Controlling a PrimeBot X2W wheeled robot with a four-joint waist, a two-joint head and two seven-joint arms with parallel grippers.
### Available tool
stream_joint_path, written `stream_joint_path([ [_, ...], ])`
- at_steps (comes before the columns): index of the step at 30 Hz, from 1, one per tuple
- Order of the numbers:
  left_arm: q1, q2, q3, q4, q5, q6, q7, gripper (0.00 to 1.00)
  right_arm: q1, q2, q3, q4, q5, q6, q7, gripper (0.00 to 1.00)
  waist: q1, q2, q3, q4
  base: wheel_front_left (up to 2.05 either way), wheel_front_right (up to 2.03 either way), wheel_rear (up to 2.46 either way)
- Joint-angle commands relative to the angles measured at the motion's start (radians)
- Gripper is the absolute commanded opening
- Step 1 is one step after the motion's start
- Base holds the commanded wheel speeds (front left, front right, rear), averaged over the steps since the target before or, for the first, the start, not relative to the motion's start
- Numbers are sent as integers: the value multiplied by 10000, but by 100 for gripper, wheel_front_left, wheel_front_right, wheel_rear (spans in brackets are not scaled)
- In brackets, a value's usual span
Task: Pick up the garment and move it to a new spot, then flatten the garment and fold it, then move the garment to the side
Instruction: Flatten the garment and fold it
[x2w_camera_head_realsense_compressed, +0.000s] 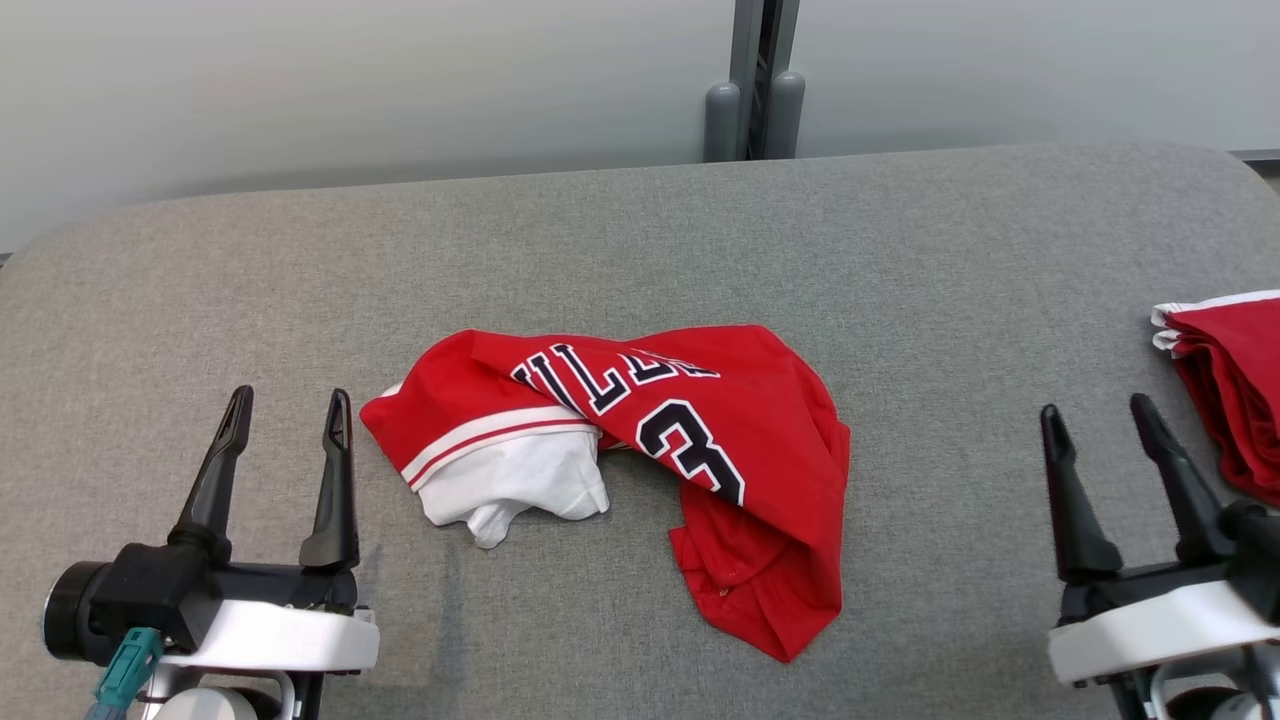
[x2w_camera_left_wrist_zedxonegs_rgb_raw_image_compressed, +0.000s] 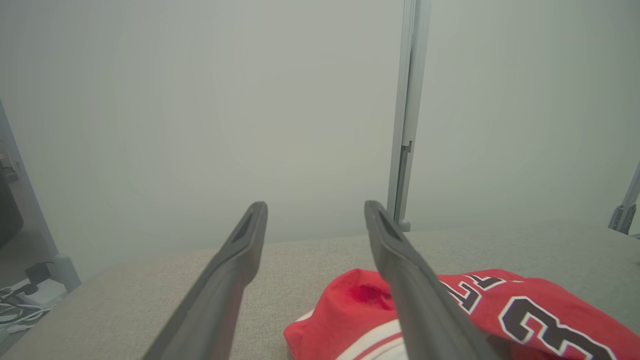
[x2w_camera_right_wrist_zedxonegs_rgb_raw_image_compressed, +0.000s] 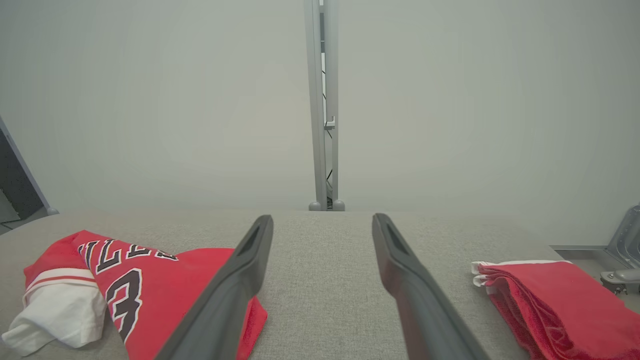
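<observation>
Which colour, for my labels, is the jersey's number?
The number is black, outlined in white; the head view shows it best.

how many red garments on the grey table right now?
2: a crumpled red-and-white numbered jersey mid-table, and a folded red fabric stack at the right edge, cropped; it may hold several.

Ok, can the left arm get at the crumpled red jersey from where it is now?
Probably yes. The left end effector is open and sits just left of the jersey, with bare grey table between them. Nothing looks to block a short move toward its nearest edge.
</observation>
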Motion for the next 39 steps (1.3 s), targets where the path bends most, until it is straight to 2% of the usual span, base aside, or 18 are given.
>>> stream_joint_path([
  [1, -119, 60, 7, 19, -7, -13, 20, 100, 18, -30, 143, -70, -72, -3, 44, 100, 0, 0, 8, 8, 0, 0, 0],
  [5, -169, 92, -23, 1, -14, 4, 64, 100, 58, -90, 1050, -133, -178, -3, 455, 100, 0, 0, 71, 44, 0, 0, 0],
  [14, -446, 22, -177, 56, -15, -51, 74, 100, 371, -1154, 3646, 690, 349, -3, 1603, 100, 0, 0, 464, 283, 0, 0, 0],
  [22, -652, -91, -201, 238, -99, -148, 16, 100, -273, -1116, 3682, 2367, 679, -3, 1258, 100, 0, 0, 746, 361, 0, 0, 0],
  [23, -670, -105, -202, 275, -100, -176, 0, 100, -416, -1084, 3701, 2590, 760, -3, 1173, 37, 0, 0, 764, 363, 0, 0, 0],
  [24, -693, -116, -196, 307, -99, -180, -1, 100, -588, -1051, 3752, 2739, 833, -3, 1073, 0, 0, 0, 779, 359, 0, 0, 0],
  [28, -770, -149, -176, 392, -72, -211, -37, 100, -1046, -1249, 4112, 3032, 1122, -3, 1007, 0, 0, 0, 799, 315, 0, 0, 0],
  [31, -792, -178, -159, 434, -40, -227, -40, 100, -1251, -1609, 4438, 2701, 1355, -3, 1315, 0, 0, 0, 795, 254, 0, 0, 0],
  [34, -779, -202, -128, 444, -27, -233, -56, 100, -1337, -2219, 4795, 1924, 1899, -3, 2057, 0, 0, 0, 790, 172, 0, 0, 0],
  [39, -710, -223, -46, 434, -28, -246, -69, 100, -1404, -3323, 4896, -311, 3633, -1, 4045, 0, 0, 0, 822, 23, 0, 0, 0],
])
